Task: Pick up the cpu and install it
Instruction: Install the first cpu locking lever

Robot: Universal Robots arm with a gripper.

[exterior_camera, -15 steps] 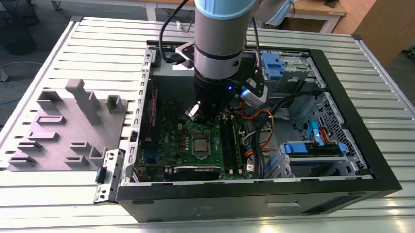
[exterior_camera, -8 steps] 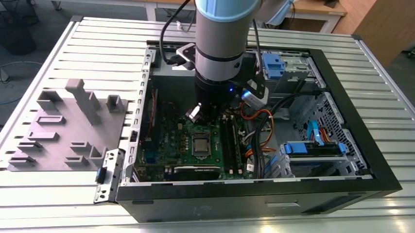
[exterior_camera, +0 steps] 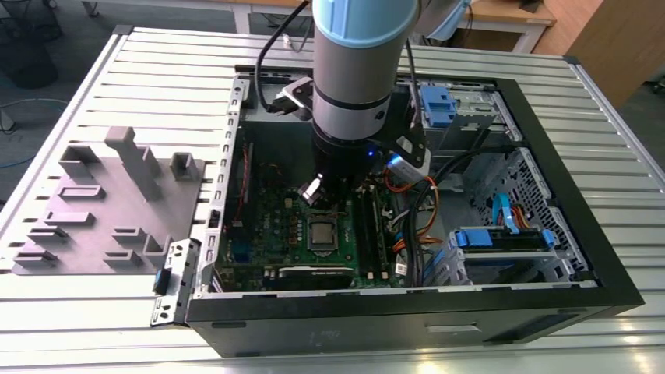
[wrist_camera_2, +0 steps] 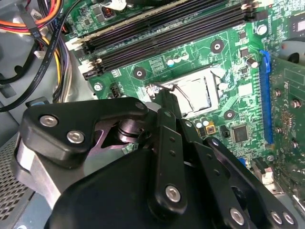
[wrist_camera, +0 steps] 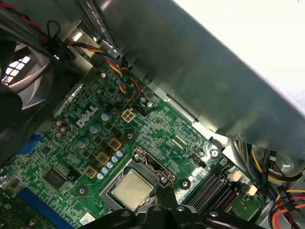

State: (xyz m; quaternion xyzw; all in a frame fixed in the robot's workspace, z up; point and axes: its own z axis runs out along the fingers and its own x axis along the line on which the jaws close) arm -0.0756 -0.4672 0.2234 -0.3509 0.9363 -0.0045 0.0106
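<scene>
First wrist view: tool (wrist_camera: 164, 200) hovers above the seated cpu (wrist_camera: 130, 189).

1. In the exterior view the arm (exterior_camera: 353, 70) is a thick round tube, pale blue-grey at the top and silvery grey lower down, with a thin dark seam ring around it.
2. Under the tube sits a black wrist section carrying a small blue light (exterior_camera: 372, 152).
3. A black cable (exterior_camera: 272, 48) loops beside the tube.
4. In the second wrist view the tool (wrist_camera_2: 164, 102) is matt black, built of flat rounded link bars joined by silver screws (wrist_camera_2: 75, 138) and a round pivot pin.
</scene>
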